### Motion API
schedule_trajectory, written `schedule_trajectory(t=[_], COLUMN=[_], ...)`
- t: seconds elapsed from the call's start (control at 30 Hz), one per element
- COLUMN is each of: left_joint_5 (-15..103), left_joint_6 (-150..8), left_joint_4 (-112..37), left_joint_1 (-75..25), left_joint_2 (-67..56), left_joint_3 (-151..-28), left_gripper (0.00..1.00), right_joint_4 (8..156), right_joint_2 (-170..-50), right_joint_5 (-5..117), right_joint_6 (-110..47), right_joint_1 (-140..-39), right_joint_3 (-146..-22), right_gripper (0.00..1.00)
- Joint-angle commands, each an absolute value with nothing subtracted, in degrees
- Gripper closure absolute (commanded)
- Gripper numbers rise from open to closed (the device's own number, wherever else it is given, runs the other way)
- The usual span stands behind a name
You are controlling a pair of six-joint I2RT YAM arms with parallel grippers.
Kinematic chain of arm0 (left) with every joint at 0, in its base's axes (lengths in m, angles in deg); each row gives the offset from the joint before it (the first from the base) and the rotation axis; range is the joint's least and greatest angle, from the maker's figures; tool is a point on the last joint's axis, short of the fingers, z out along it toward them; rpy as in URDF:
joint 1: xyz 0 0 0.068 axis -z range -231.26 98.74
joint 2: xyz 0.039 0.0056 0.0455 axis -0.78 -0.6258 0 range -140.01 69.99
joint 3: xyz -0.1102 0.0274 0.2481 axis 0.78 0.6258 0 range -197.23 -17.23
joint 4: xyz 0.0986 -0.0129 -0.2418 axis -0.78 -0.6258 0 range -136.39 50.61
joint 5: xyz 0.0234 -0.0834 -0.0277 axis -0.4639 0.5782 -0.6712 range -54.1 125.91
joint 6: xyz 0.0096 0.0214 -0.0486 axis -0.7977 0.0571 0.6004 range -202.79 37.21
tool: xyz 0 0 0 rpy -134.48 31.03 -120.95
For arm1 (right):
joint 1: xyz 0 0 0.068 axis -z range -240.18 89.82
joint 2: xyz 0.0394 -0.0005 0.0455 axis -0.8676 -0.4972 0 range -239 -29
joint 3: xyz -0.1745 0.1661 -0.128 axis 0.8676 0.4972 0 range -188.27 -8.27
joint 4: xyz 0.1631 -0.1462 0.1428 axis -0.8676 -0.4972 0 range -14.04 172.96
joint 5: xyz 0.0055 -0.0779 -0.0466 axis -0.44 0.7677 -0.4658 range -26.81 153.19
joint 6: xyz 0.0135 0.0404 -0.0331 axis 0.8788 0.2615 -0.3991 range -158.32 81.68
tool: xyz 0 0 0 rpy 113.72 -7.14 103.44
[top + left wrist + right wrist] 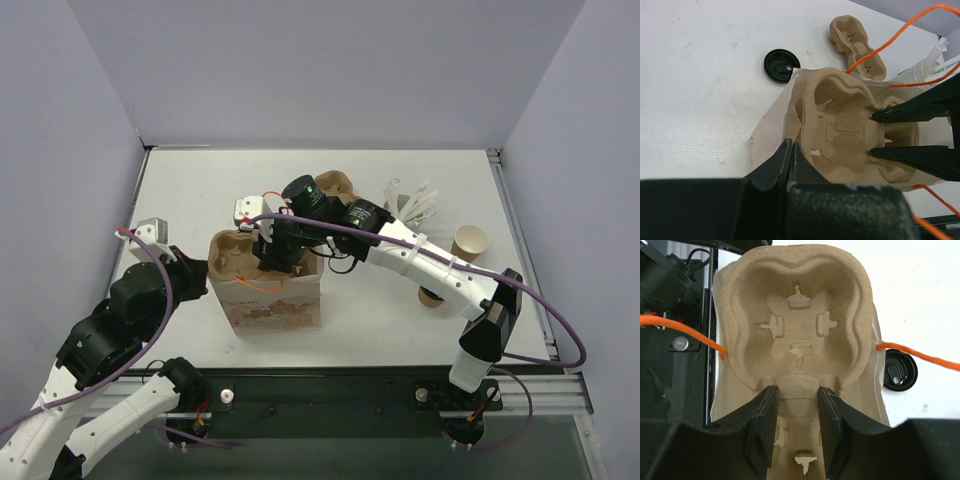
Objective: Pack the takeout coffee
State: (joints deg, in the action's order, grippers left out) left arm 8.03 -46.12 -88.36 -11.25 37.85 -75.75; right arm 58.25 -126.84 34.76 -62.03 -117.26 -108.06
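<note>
The takeout coffee, a small kraft-brown cup [469, 242] with a white inside, stands upright at the right of the table, apart from both grippers. A white paper bag [275, 305] with orange string handles stands open at the near middle. My right gripper [797, 392] is shut on the middle ridge of a brown moulded cup carrier [797, 305] and holds it in the bag's mouth [272, 258]. My left gripper [791, 147] is shut on the bag's left top edge [200, 270]. The carrier also shows in the left wrist view [845, 130].
A second moulded carrier [335, 185] lies behind the bag. A taller white cup of white sticks [410, 205] stands at the back right. A black lid [781, 65] lies flat beside the bag. Another brown cup [432, 297] is half hidden under my right arm.
</note>
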Motion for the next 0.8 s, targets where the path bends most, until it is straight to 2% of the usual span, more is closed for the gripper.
schedule_trajectory(t=[0.0, 0.77], left_joint_5=[5.5, 6.0], left_joint_6=[-46.9, -47.2], left_joint_4=[-86.9, -87.6], left_joint_1=[-11.5, -11.5], left_joint_2=[37.1, 36.3], left_joint_3=[-78.4, -79.6], left_gripper=[1.00, 0.99], right_joint_4=[58.7, 51.9], right_joint_2=[-126.9, -125.7], right_joint_5=[35.3, 41.3], right_joint_6=[-64.8, -67.7], right_joint_1=[-117.6, -119.0], right_joint_3=[-107.2, -102.0], right_gripper=[0.68, 0.69])
